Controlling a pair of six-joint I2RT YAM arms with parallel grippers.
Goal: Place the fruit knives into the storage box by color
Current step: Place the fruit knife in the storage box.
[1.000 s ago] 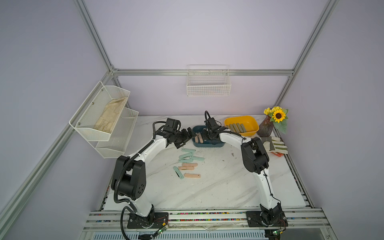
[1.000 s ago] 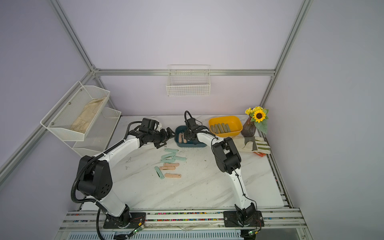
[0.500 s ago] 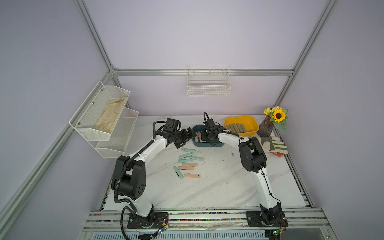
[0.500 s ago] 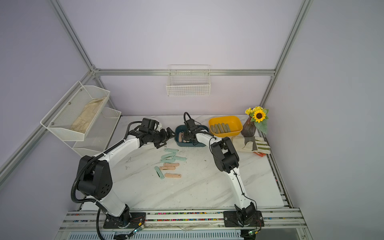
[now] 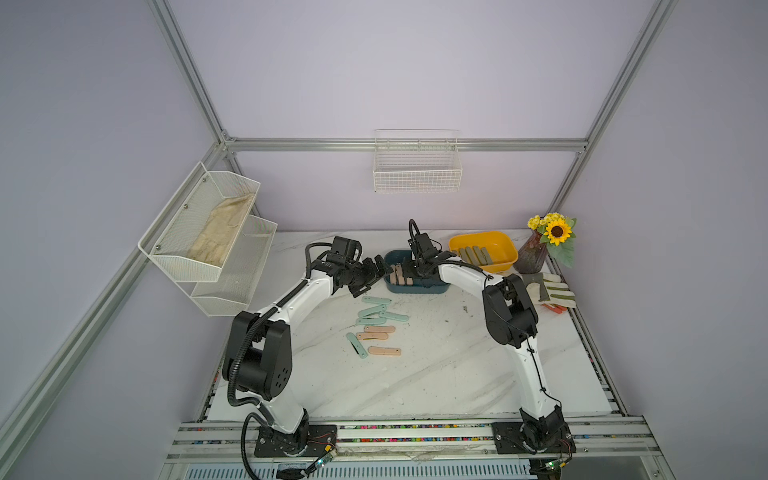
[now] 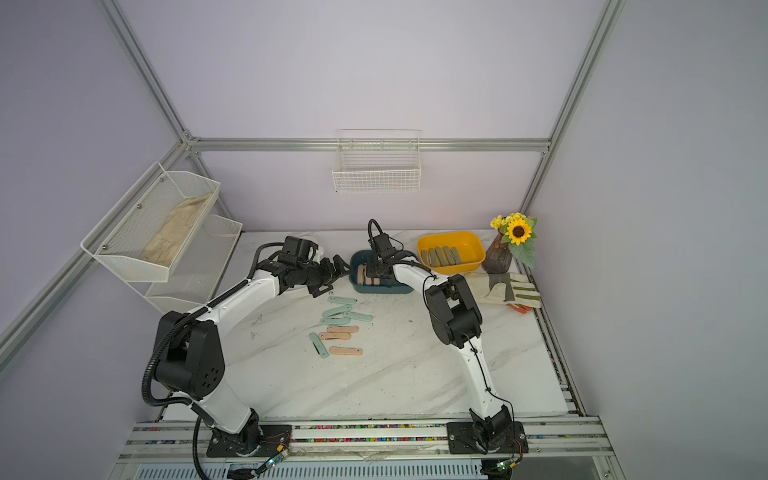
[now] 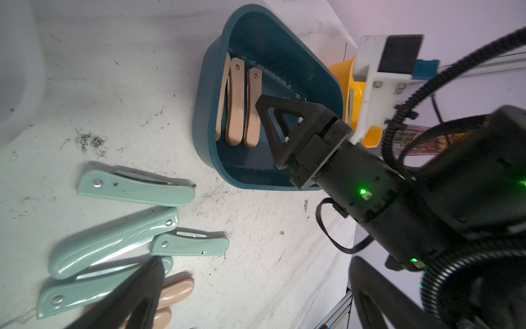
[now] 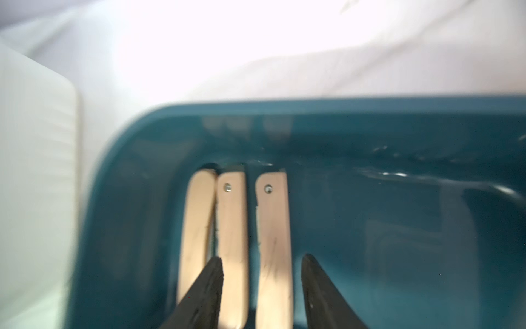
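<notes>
Three peach fruit knives (image 8: 274, 228) lie side by side in the teal storage box (image 5: 415, 291) at the back of the table. My right gripper (image 8: 262, 256) hangs just over them, open, its fingertips either side of two knives and gripping neither. My left gripper (image 5: 376, 276) hovers open left of the teal box, above the loose knives. Mint knives (image 5: 376, 309) and peach knives (image 5: 380, 332) lie scattered mid-table, and the left wrist view shows the mint ones (image 7: 136, 190) up close. Olive knives (image 5: 473, 254) lie in the yellow box (image 5: 494, 245).
A striped work glove (image 5: 544, 291) and a sunflower vase (image 5: 532, 257) stand at the back right. A white container's edge (image 7: 17, 71) shows beside the left arm. A white mesh shelf (image 5: 208, 232) hangs on the left wall, a wire basket (image 5: 417, 174) on the back wall.
My right gripper's jaws have parted over the teal box, and the peach knife between them now lies loose with the others. The left arm has stayed where it was.
</notes>
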